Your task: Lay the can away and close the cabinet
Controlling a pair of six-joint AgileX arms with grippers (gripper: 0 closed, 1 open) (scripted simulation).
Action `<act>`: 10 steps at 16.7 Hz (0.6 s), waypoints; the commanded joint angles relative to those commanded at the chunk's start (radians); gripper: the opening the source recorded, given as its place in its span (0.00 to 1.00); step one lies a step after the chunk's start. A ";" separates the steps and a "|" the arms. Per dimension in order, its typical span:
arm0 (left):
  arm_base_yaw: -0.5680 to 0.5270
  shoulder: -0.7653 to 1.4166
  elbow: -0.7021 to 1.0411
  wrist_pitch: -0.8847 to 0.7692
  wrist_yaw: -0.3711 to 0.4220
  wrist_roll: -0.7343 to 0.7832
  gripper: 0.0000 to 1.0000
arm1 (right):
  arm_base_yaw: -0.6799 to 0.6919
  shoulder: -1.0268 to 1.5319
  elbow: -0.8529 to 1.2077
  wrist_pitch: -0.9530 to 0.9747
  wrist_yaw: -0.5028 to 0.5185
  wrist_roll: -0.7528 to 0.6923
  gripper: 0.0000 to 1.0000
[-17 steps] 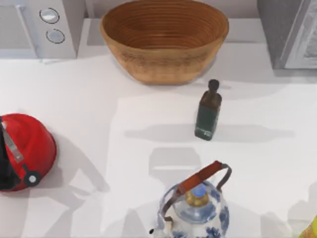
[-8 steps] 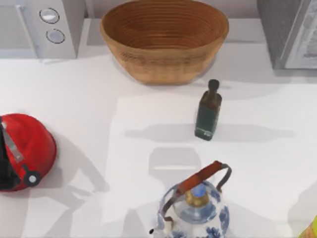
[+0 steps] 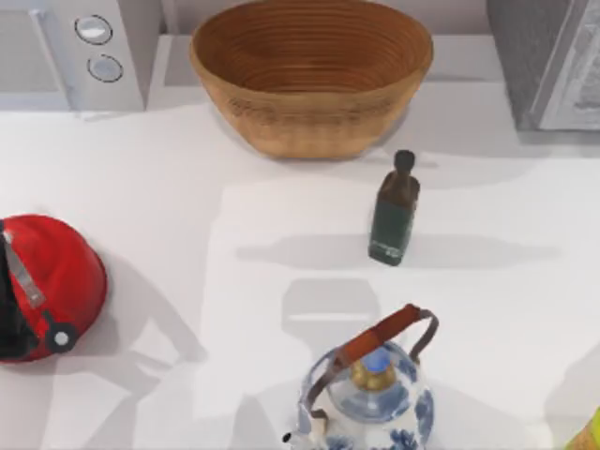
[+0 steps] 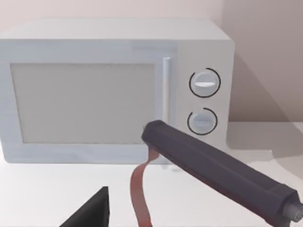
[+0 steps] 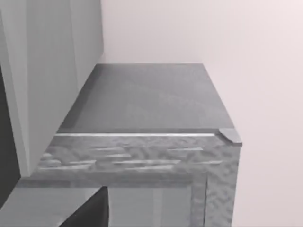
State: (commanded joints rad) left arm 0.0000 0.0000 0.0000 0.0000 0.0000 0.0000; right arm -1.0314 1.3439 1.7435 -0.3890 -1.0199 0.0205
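The can (image 3: 590, 433) appears as a yellow-green sliver at the near right corner of the top view. It is cut by the frame edge, so its identification is probable, not certain, and its posture cannot be determined. It rests on the white table (image 3: 169, 187), well apart from the cabinet (image 3: 542, 66), a grey unit standing at the far right corner. The right wrist view looks across the cabinet's flat grey top (image 5: 147, 99) with a pale wall behind it. A dark wedge at the edge of that view is part of the right gripper (image 5: 90, 212); whether it is spread or pressed together cannot be told. A blue-and-white teapot (image 3: 370, 403) with a brown handle stands at the near edge, left of the can. A dark green bottle (image 3: 394, 214) stands upright beyond the teapot, near the table's middle. A wicker basket (image 3: 311, 75) sits at the far centre. A microwave (image 3: 80, 52) occupies the far left corner, and a red domed object (image 3: 56, 281) lies at the left edge. The left wrist view faces the microwave's door and two dials, with a dark grey bar (image 4: 218, 177) and a reddish strip (image 4: 139, 194) in front of it. A dark wedge there is part of the left gripper (image 4: 92, 213); its state likewise cannot be told.
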 joint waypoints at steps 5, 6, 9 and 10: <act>0.000 0.000 0.000 0.000 0.000 0.000 1.00 | 0.208 0.018 0.003 -0.023 0.173 -0.006 1.00; 0.000 0.000 0.000 0.000 0.000 0.000 1.00 | 0.278 0.022 0.003 -0.030 0.236 -0.007 1.00; 0.000 0.000 0.000 0.000 0.000 0.000 1.00 | 0.529 0.032 0.000 -0.050 0.473 -0.007 1.00; 0.000 0.000 0.000 0.000 0.000 0.000 1.00 | 0.620 0.033 -0.001 -0.056 0.563 -0.006 1.00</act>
State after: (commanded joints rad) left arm 0.0000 0.0000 0.0000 0.0000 0.0000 0.0000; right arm -0.4119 1.3771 1.7424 -0.4447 -0.4570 0.0142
